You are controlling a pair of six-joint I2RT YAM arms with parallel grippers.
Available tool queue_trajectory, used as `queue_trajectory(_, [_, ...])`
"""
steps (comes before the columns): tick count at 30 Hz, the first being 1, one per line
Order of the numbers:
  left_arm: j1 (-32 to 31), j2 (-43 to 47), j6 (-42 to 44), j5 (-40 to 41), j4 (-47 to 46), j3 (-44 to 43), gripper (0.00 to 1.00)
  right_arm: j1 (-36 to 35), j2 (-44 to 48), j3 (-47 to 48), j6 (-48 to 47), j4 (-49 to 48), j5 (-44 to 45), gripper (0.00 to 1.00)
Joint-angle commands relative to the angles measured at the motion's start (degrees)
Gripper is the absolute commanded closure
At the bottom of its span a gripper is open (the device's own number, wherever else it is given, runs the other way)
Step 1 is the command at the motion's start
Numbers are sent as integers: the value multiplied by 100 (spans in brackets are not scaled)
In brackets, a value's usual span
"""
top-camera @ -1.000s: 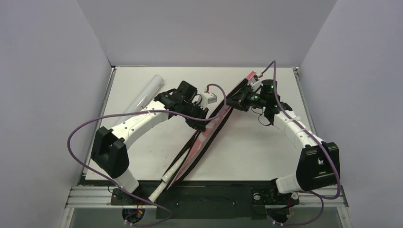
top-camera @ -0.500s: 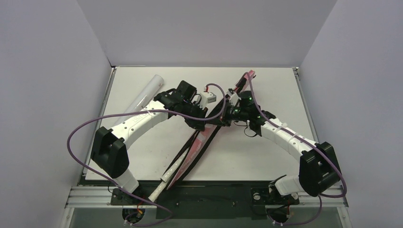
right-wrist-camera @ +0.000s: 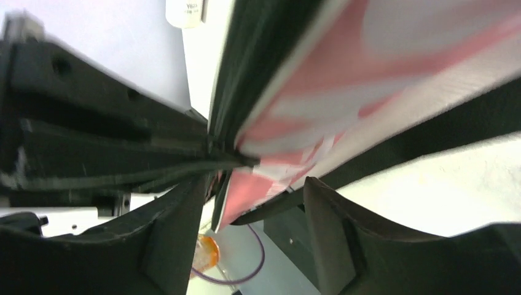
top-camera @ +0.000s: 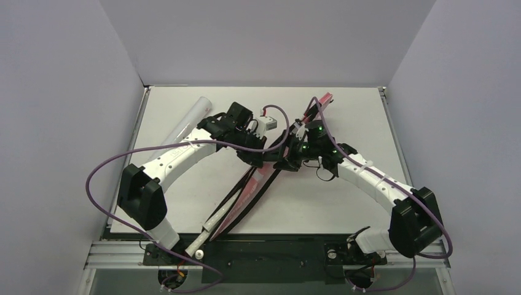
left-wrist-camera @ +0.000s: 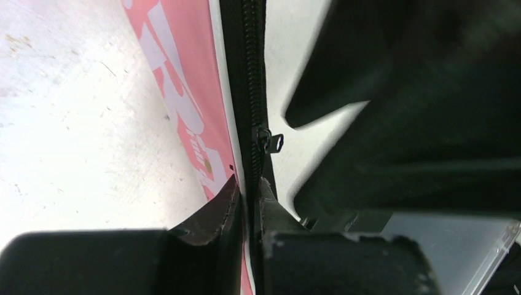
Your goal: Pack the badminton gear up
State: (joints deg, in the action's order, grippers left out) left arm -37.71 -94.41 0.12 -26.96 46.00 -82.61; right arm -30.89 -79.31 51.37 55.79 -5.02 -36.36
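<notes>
my left arm (top-camera: 178, 157), my right arm (top-camera: 375, 178): white shells, black joint housings (top-camera: 142, 196); purple cables (top-camera: 98, 172) looped along each; green lights (top-camera: 319, 129) at my right wrist.

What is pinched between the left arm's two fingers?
The black zipper edge of the pink cover, as the left wrist view shows. The zipper pull sits just past the fingers.

Smooth printed cloth forms the pink cover (left-wrist-camera: 184, 110), edged by a black toothed zipper (left-wrist-camera: 249, 74); the white table (left-wrist-camera: 74, 123) looks matt, scuffed.
</notes>
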Motion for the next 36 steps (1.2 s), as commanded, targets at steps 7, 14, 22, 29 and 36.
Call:
queue_trajectory(7, [506, -152, -1292, 272, -1588, -1007, 100, 580, 1038, 1119, -1517, 2633, 1106, 36])
queue_trajectory(14, [575, -339, -1930, 1057, -1316, -1483, 100, 484, 558, 2039, -1946, 3293, 1844, 36])
queue_trajectory(22, [536, -557, -2388, 1656, -1139, -1547, 100, -932, 119, 2558, -2823, 3468, 2909, 30])
queue_trajectory(29, [483, -574, -2699, 1542, -1336, -1258, 100, -1546, -291, 2596, -3320, 2959, 3928, 25])
queue_trajectory(36, [473, -551, -2848, 1200, -1523, -1135, 100, -2099, -715, 2291, -3761, 2034, 4743, 25])
